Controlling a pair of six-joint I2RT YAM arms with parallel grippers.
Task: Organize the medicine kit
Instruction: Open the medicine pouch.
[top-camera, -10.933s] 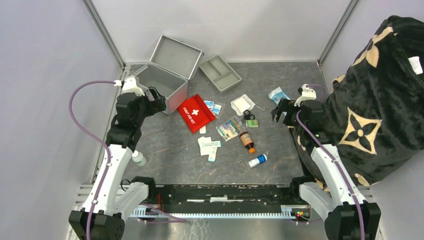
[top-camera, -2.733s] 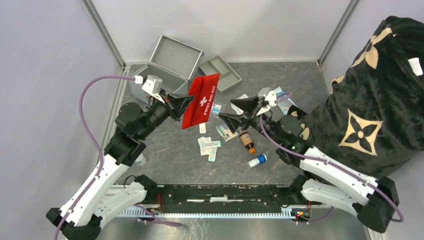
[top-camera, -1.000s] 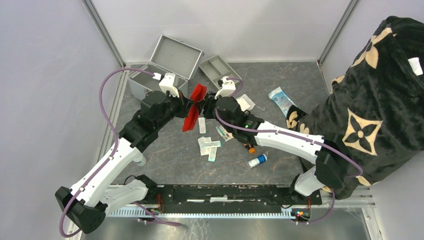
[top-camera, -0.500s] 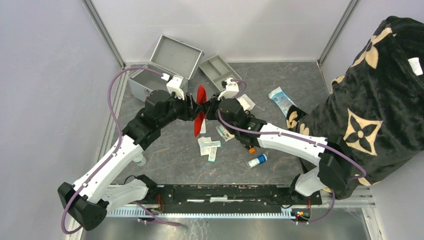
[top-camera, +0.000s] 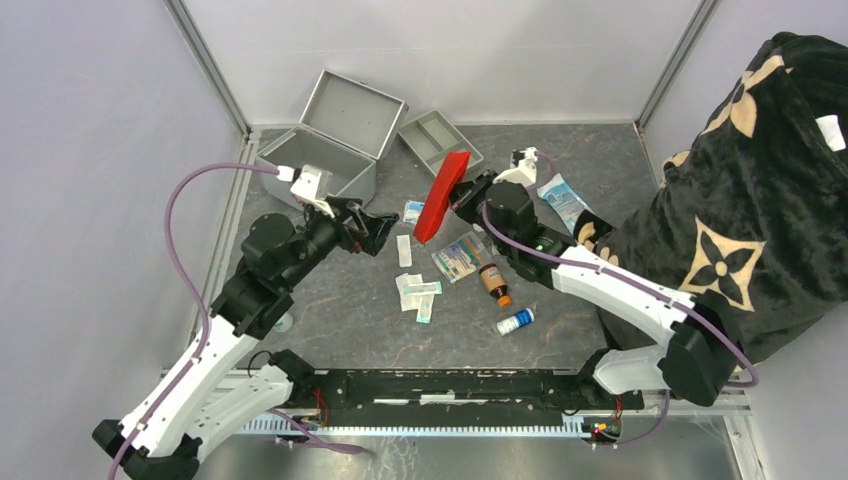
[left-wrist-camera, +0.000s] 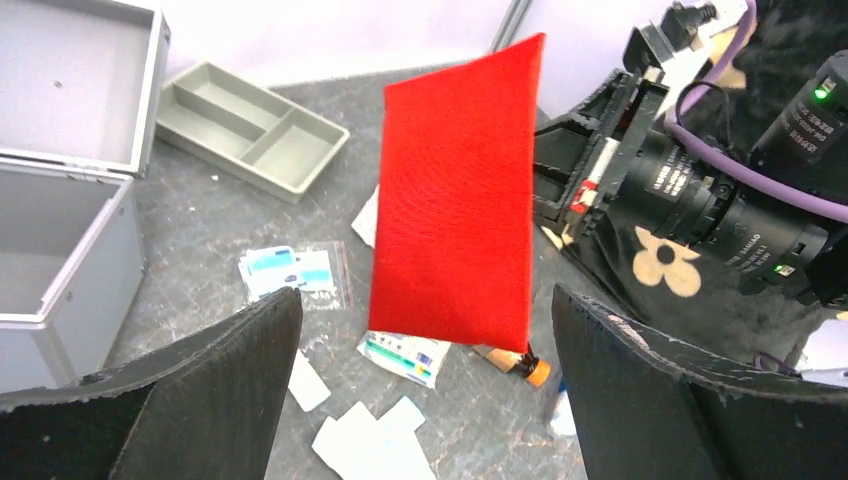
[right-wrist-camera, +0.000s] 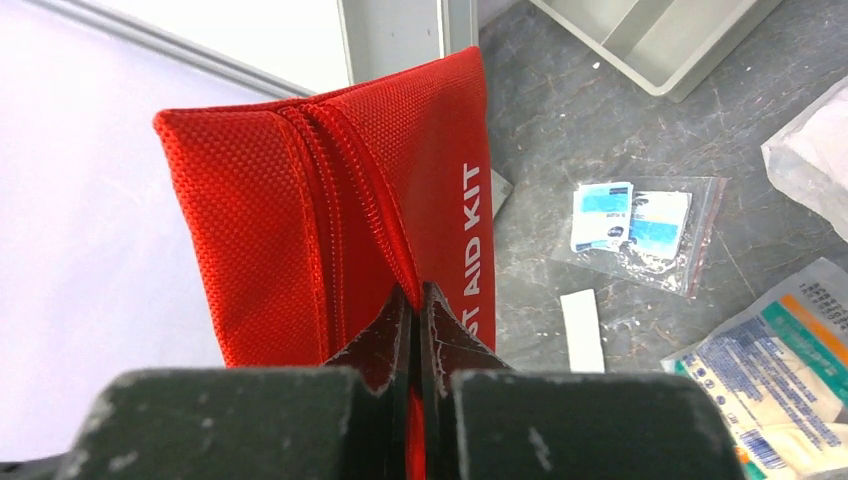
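One flat red fabric pouch with white lettering hangs upright in the air over the surface, towards its far edge. The right jaws are pressed together on the pouch's zipper seam. The left jaws stand wide apart, just left of the pouch and not touching it. From the left wrist, the pouch sits in the gap between them and hides part of the right arm behind it.

The boxy silver-grey metal medicine kit sits in the far left corner with its hinged lid thrown back. Just right of it lies a shallow grey divided tray.

Below and around the pouch the surface is littered:
- a clear bag of blue-and-white plasters
- loose white strips
- a printed plastic packet
- a brown bottle with an orange cap
- a small white-and-blue vial

A black patterned blanket crowds the right edge.
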